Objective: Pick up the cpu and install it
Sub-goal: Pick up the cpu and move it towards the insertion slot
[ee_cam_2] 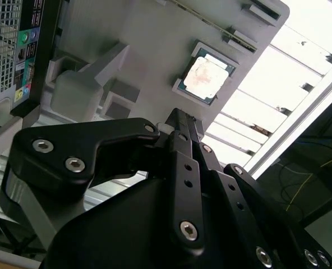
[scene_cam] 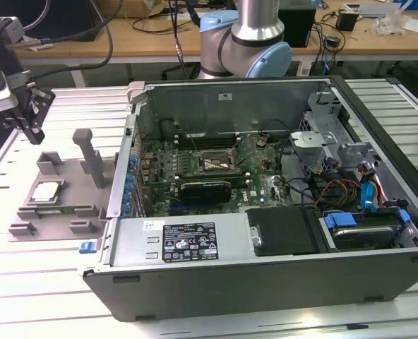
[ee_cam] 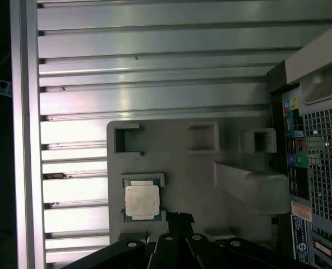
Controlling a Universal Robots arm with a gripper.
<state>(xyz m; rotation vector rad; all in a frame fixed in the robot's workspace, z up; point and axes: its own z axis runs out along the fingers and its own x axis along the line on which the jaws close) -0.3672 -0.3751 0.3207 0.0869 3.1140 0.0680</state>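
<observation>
Slatted table [scene_cam: 39, 279] | cpu [ee_cam: 142, 202] in grey tray [ee_cam: 194, 179] | tool [ee_cam: 180, 217] pinched together, empty (body cut off)

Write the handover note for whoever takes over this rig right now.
Gripper: not holding the cpu; in the first wrist view it hovers over the grey tray, just beside the chip.
Cpu: lies flat in its tray recess, outside the open computer case, on the exterior view's left.
Done: nothing that shows; the cpu is not picked up.
Left: pickup, and install at the socket inside the case.
</observation>
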